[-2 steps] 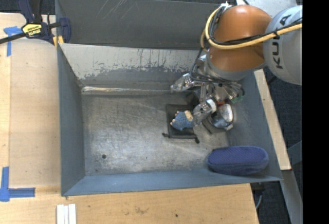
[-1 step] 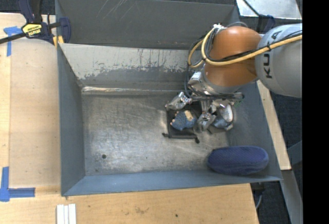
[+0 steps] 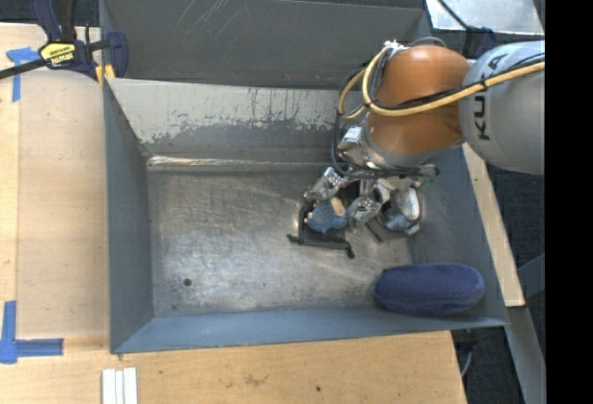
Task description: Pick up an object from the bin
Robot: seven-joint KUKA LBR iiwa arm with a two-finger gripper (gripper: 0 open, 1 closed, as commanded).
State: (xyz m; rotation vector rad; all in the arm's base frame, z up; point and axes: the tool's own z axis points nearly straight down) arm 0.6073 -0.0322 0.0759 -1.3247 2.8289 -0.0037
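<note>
My gripper [image 3: 357, 196] hangs low over the right half of the bin floor, just below the orange cover on the wrist. Directly under and to its left lies a small blue lump [image 3: 325, 221] resting on a flat black piece [image 3: 320, 243]. A second small blue-and-white thing [image 3: 405, 212] sits right beside the gripper on its right. Whether either thing is gripped is hidden by the gripper's own parts.
A dark blue oblong pouch [image 3: 428, 289] lies in the bin's near right corner against the front wall. The arm comes in over the right rim. The left half of the bin floor is bare grey metal.
</note>
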